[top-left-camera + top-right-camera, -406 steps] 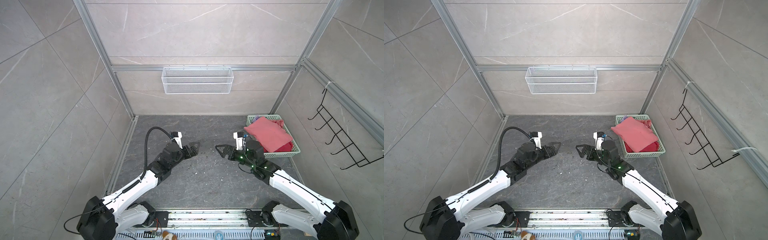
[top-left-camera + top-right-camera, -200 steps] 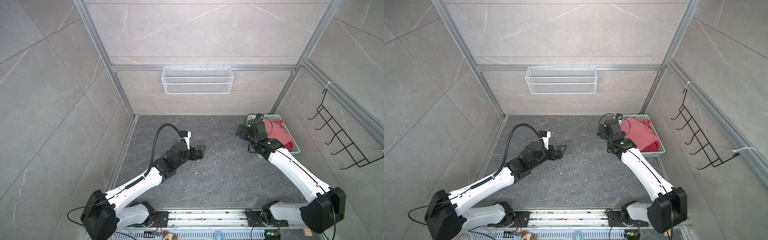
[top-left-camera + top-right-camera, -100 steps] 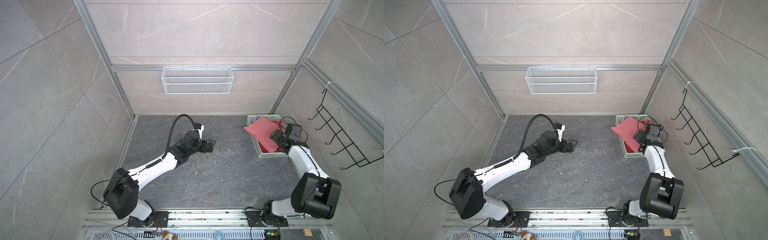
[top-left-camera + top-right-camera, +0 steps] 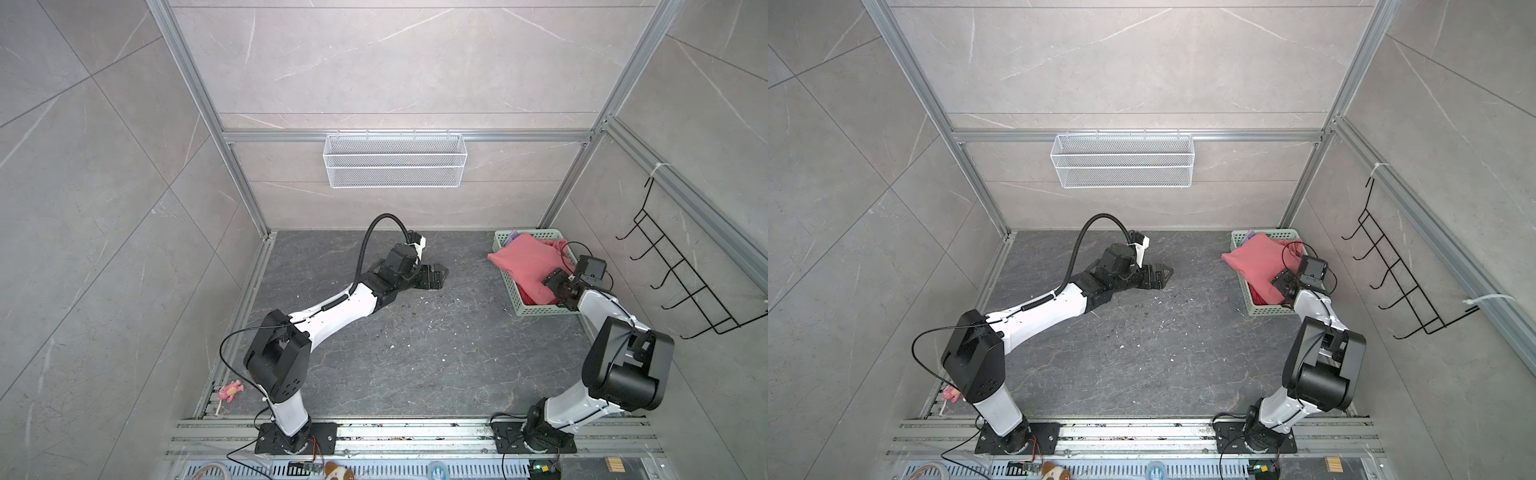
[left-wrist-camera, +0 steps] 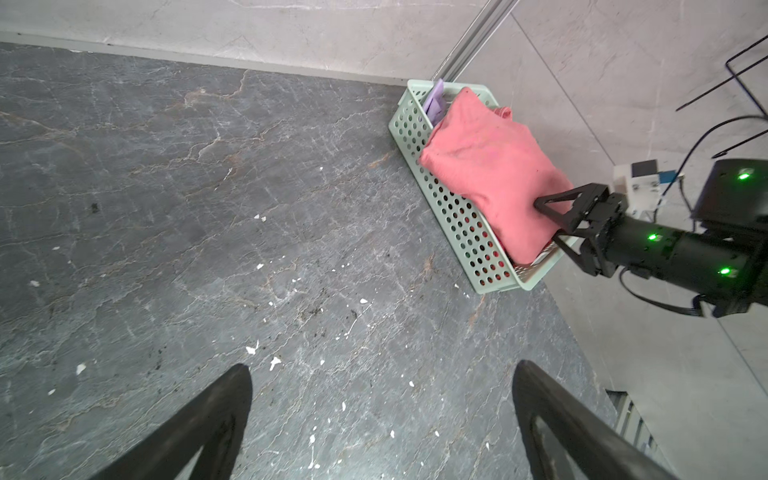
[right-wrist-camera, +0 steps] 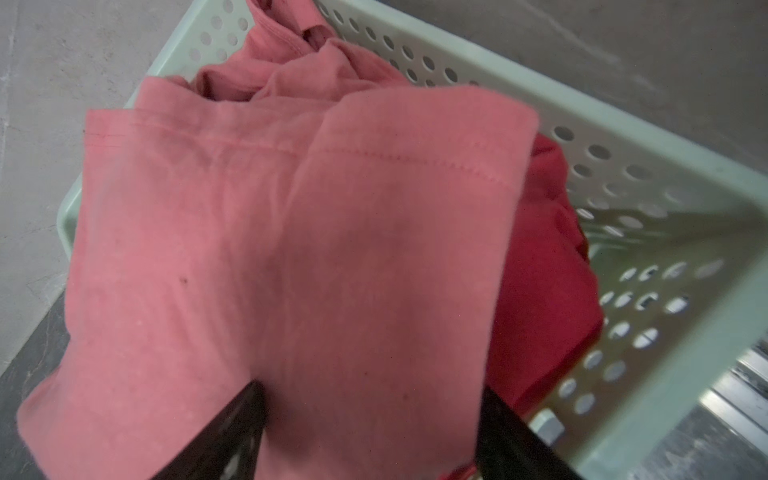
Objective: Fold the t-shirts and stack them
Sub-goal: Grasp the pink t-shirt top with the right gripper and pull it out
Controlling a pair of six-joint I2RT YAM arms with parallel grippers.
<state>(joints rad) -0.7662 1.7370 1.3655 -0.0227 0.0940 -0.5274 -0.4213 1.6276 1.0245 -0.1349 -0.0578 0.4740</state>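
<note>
T-shirts sit together in the mint-green basket (image 4: pixel 540 311) at the far right corner of the grey table (image 4: pixel 415 353). In both top views the salmon-pink t-shirt (image 4: pixel 525 266) lies heaped on top, one corner hanging over the basket's left rim. A lilac t-shirt (image 4: pixel 513 237) peeks out at the far end and a deep-red t-shirt (image 4: pixel 528 298) shows beneath, at the near end. The right gripper (image 4: pixel 547 286) reaches into the basket's near end, against the pink cloth. The left gripper (image 4: pixel 1163 276) is high over the bare middle of the table, well apart from the basket and pointing towards it. A white wire shelf (image 4: pixel 395 160) hangs on the back wall.

The left wrist view shows the left gripper's own fingers (image 5: pixel 208 428) spread wide over bare table, with nothing between them. Across from them, the right gripper (image 5: pixel 544 222) has one finger lying on top of the pink tee and the other lower, by the basket's end wall.

The right wrist view looks down into the basket (image 6: pixel 665 166). Pink fabric (image 6: pixel 311 249) fills most of the picture, with the deep-red one (image 6: pixel 540 291) tucked beside it. The two dark fingers (image 6: pixel 232 432) stand well apart with a bulge of pink cloth between them.
</note>
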